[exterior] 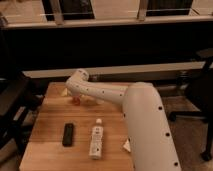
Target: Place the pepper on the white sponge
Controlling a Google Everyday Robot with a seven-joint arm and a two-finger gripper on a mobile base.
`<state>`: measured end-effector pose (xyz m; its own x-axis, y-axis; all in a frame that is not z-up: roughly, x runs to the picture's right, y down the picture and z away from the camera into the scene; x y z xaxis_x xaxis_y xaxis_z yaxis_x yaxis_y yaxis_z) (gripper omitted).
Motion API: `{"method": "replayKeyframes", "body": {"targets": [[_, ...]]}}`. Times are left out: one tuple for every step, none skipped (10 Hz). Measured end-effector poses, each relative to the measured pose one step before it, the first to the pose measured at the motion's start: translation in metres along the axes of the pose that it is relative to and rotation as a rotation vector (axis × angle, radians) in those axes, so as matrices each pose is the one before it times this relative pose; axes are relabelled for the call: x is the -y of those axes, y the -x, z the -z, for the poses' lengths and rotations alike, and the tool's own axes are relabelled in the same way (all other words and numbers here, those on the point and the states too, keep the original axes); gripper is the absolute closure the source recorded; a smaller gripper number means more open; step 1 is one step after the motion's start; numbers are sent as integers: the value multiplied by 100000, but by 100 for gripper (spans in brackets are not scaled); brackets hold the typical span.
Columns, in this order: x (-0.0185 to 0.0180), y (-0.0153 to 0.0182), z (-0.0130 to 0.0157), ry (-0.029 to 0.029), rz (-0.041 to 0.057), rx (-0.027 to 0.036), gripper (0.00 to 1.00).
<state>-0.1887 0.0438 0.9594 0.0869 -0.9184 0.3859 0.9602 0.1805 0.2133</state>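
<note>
Wooden table [50, 125], white sponge [64, 92] at its 11 o'clock corner, 1 black remote [68, 134] at 7 o'clock, pepper [76, 100] at the sponge's 4 o'clock, gripper [75, 96] right over the pepper, its grip impossible to tell, 1 bottle [96, 141] lying at 6 o'clock

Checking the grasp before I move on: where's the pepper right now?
In the camera view the pepper is at the table's far left, under the arm's end where the gripper hangs, beyond the black remote.
</note>
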Motion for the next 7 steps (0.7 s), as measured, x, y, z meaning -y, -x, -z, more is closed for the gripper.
{"method": "replayKeyframes", "body": {"targets": [[-197,48,-429,519,-84,1295,20],[-205,66,-488,532,48,1224,20],[-39,-64,-504,383,219,1097,23],[192,137,-333,853,1365,761,31],[136,138,-87,212,703,185,39],[-105,-28,99,162,-153,-26,49],[-304,-83,103,153,-605,-53,61]]}}
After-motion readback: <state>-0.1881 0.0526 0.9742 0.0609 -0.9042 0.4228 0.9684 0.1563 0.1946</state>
